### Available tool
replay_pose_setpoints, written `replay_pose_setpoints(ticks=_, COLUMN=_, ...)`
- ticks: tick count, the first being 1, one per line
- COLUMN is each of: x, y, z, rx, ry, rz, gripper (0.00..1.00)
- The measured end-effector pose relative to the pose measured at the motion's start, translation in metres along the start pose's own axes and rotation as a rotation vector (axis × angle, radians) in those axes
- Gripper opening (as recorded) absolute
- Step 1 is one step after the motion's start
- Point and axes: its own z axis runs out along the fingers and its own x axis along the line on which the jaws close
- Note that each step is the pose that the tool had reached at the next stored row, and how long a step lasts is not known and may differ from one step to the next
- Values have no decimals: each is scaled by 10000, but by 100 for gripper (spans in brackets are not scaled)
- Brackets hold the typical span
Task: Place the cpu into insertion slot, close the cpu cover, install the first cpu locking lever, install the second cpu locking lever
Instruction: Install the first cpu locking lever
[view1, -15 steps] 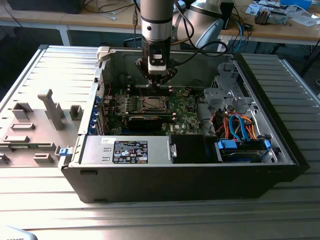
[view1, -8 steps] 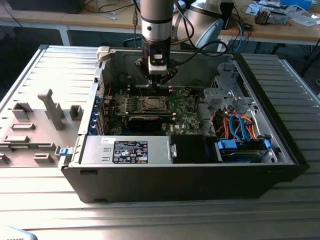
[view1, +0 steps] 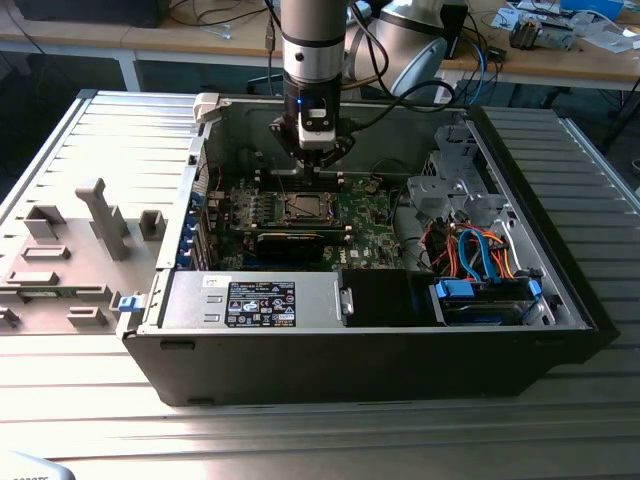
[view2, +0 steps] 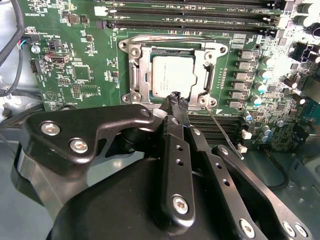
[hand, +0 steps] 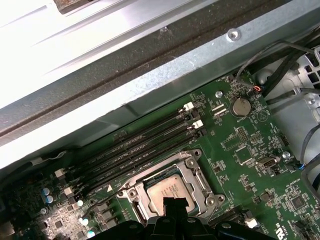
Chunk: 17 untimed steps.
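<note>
Inside an open computer case (view1: 560, 300) lying on a ribbed metal table (view1: 300, 440): green motherboard (view2: 85, 65), with the insertion slot (view2: 172, 75) near its middle, holding the cpu (view2: 172, 75), silvery face up, seated flat. Around the chip, flat on the socket, the cpu cover (view2: 137, 75), its silver frame closed down. Beside the slot, long black memory slots (hand: 140, 145) in parallel rows. Just above the slot's far edge, the gripper (view2: 176, 97), black fingers (view2: 172, 107) drawn together with the tips nearly meeting, gripping nothing visible. Close to the tips, slanting away from the socket's corner, a thin wire lever (view2: 222, 132), raised off the board. Nearer the case's front wall, a grey labelled box (view1: 255, 300); toward the exterior view's right, a drive bay with orange and blue cables (view1: 480, 250).
</note>
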Motion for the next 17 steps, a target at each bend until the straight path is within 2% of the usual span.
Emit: replay_pose_setpoints(ticks=17, x=0, y=0, z=0, rx=-11, ry=7, rz=-308, gripper=11)
